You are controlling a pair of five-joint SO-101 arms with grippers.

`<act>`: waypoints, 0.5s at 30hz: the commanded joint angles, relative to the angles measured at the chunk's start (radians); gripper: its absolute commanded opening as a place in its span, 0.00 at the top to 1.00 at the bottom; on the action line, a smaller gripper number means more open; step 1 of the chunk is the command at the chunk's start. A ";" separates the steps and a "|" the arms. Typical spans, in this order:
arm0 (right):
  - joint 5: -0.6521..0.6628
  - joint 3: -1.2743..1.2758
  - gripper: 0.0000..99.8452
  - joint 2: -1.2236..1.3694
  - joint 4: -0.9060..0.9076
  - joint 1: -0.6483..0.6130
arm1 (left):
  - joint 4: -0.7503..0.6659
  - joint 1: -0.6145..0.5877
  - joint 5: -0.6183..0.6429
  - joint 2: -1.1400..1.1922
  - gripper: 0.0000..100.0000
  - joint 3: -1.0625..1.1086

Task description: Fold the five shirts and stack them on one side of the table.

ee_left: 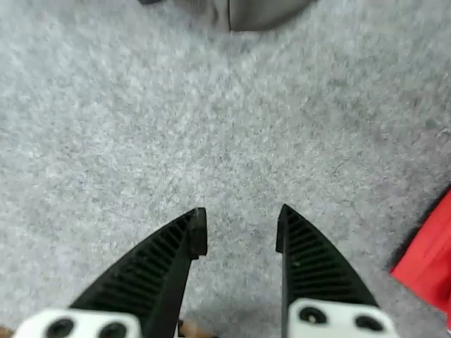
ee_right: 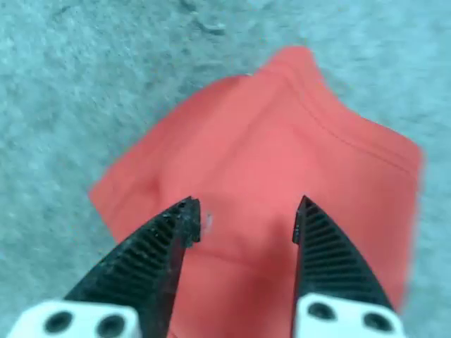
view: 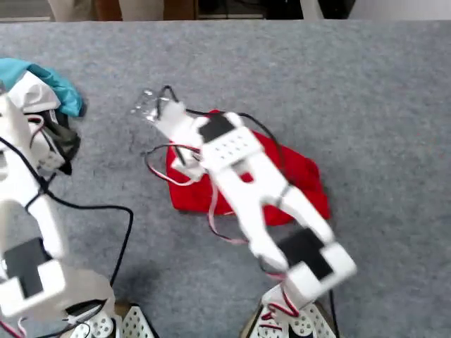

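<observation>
We seem to be folding the red shirt point(ee_right: 317, 141); the right hand point(ee_right: 246, 211) above it and the left hand point(ee_left: 239, 225) beside it are spread, so next we must pinch an edge.

A red shirt point(view: 299, 179) lies crumpled near the middle of the grey tabletop point(view: 352, 84). The right arm point(view: 246, 183) stretches from the near edge diagonally across it, covering much of the cloth. Its gripper point(view: 149, 107) is blurred and seems to sit just above the shirt. At the far left edge a teal garment point(view: 53, 83) is bunched up, with the left arm point(view: 32, 204) rising in front of it. A black cable point(view: 123, 225) loops beside that arm.
</observation>
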 commanded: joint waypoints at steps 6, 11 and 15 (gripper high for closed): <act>0.052 -0.209 0.98 0.225 0.153 0.008 | -0.068 -0.003 -0.005 -0.269 0.82 0.270; 0.072 -0.272 0.99 0.209 0.239 0.117 | -0.069 -0.006 -0.003 -0.352 0.82 0.391; 0.117 -0.364 0.99 0.147 0.328 0.231 | -0.069 -0.006 -0.003 -0.383 0.82 0.431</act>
